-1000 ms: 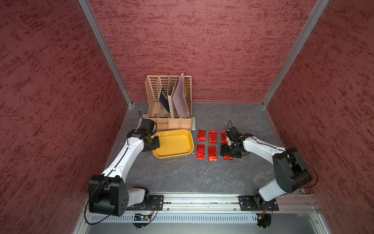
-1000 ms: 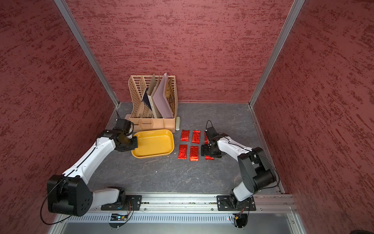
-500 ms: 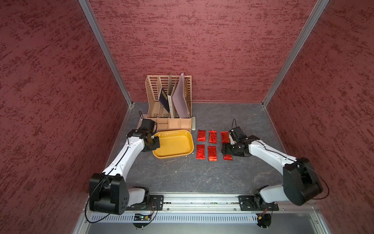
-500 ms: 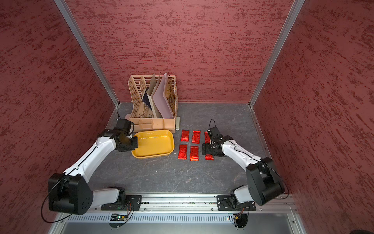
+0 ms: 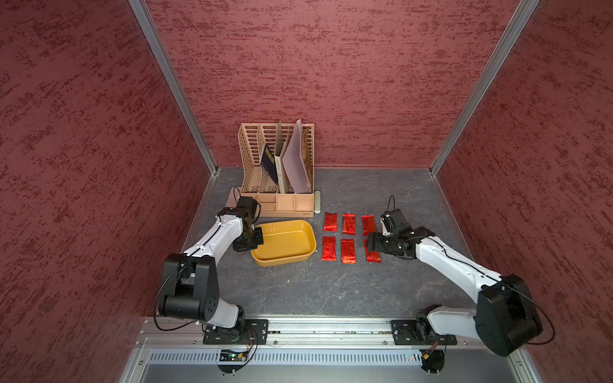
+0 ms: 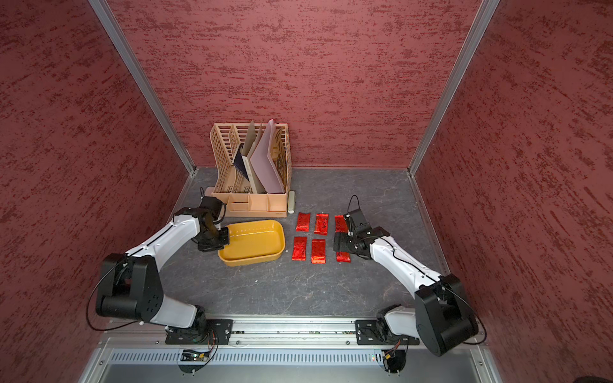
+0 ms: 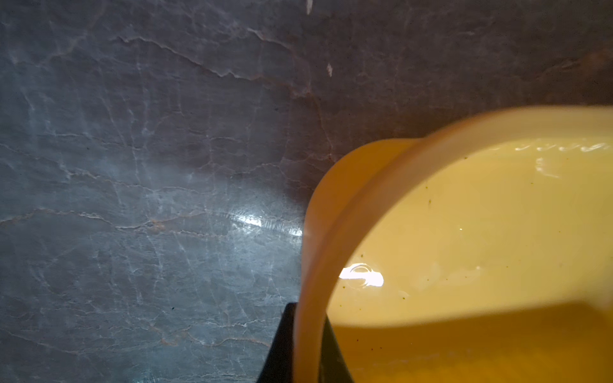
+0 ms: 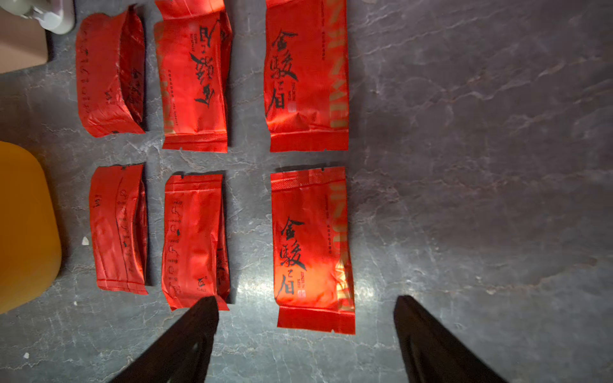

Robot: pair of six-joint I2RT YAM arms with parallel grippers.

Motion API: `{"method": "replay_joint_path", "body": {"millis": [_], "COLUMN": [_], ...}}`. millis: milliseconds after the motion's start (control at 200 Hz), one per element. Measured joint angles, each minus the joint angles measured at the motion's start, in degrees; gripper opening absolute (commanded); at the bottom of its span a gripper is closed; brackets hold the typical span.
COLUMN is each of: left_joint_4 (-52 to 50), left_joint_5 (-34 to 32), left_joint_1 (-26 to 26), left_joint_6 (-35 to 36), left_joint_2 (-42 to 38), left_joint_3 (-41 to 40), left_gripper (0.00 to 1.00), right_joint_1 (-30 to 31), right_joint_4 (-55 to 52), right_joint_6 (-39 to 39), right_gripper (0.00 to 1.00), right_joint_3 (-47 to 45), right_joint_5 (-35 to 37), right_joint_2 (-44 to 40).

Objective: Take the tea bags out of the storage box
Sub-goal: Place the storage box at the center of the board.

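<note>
Right wrist view: my right gripper (image 8: 306,303) has backed off, jaws spread wide, leaving the last of six tea bags (image 8: 310,242) flat on the table (image 8: 464,165). My left gripper (image 5: 257,239) stays clamped on the rim of the empty storage box (image 5: 288,262); unloading looks finished.

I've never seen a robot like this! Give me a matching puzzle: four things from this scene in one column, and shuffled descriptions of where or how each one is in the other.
Things
1. tea bags
2. storage box
3. left gripper
4. right gripper

Descriptions
A. open, holding nothing
B. yellow and empty
C. shut on the box's rim
D. lying in two rows on the table

Pairs: 1-D, 2-B, 3-C, 4-A
</note>
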Motion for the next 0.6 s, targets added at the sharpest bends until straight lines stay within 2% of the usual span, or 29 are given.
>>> {"method": "replay_joint_path", "body": {"millis": [35, 160, 240, 311, 341, 386, 431, 506, 601], "left_joint_4": [0.0, 0.0, -0.1, -0.5, -0.5, -0.6, -0.7, -1.3, -2.0], "left_joint_5": [0.1, 0.5, 0.4, 0.2, 0.0, -0.4, -1.0, -2.7, -6.3], "left_joint_1": [0.1, 0.6, 0.6, 0.6, 0.6, 0.6, 0.6, 0.5, -0.1], "left_joint_6": [0.0, 0.0, -0.3, -0.8, -0.9, -1.2, -1.6, -1.9, -3.6], "left_joint_2": [0.4, 1.7, 2.4, 2.0, 1.6, 0.4, -1.2, -5.0, -11.8], "left_joint_3": [0.1, 0.5, 0.5, 0.5, 0.5, 0.5, 0.5, 0.6, 2.0], "left_gripper": [0.06, 0.1, 0.24, 0.29, 0.35, 0.51, 0.62, 0.76, 0.87], "right_joint_1": [0.0, -0.1, -0.2, -0.3, -0.4, -0.4, -0.4, -0.5, -0.5], "right_joint_4": [0.0, -0.3, -1.0, -1.3, -1.6, -1.6, -1.6, -1.5, -0.5], "right_joint_6": [0.2, 0.9, 1.2, 1.6, 1.7, 1.9, 2.2, 2.8, 3.4], "right_gripper": [0.9, 0.94, 0.95, 0.96, 0.95, 0.95, 0.95, 0.95, 0.95], "right_joint_3": [0.0, 0.2, 0.8, 1.9, 2.5, 3.4, 4.2, 5.3, 5.3], "right_joint_5": [0.0, 0.0, 0.3, 0.6, 1.0, 1.6, 2.4, 4.5, 7.8], "right_joint_2": [-0.4, -2.0, -3.0, -4.1, -4.7, -5.6, -6.6, -8.8, -11.7]}}
